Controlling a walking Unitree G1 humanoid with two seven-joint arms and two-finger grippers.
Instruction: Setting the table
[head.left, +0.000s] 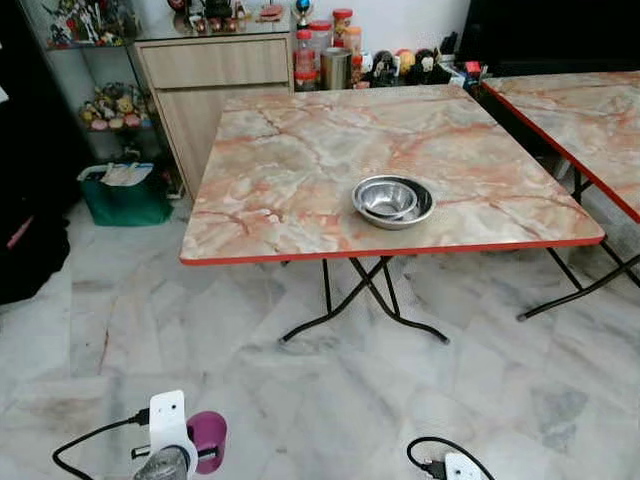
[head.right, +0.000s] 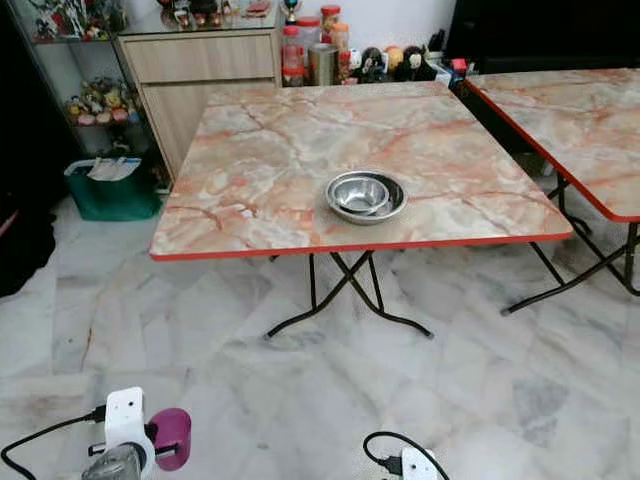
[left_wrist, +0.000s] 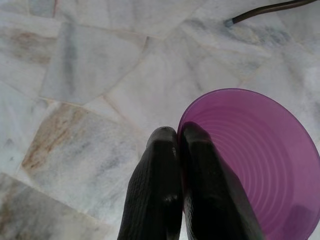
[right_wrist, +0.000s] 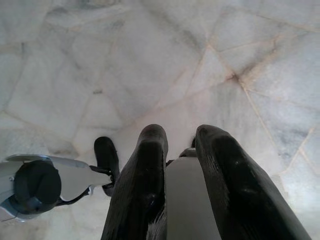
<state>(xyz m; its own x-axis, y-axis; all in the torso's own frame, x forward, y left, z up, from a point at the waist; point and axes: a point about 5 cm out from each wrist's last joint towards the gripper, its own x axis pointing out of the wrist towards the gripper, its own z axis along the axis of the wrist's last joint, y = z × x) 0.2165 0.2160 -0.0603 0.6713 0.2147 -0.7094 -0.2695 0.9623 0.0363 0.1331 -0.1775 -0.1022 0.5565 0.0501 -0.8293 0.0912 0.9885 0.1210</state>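
Head views: pale marble floor, with a marble-patterned folding table ahead, red-edged. Nested steel bowls sit near its front edge, right of centre. A second table stands to the right, a wooden cabinet and a green bin behind on the left. The left arm is carried low, a purple cup at its end, well short of the table. The right arm's wrist unit shows low on the right.

Left wrist view: the left gripper has its fingers pressed together over the cup's rim, pinching the wall. The cup's mouth faces this camera and its ribbed interior is visible, so its long axis appears to run roughly away from the lens toward the floor; exact tilt cannot be confirmed.

Right wrist view: the right gripper hangs over the floor, fingers narrowly parted with a pale object between them; identity undetermined.

Assessment: carrying stage. Approach squarely, raise the cup above the tabletop edge, keep it mouth-up, and set it beside the bowls without contact.
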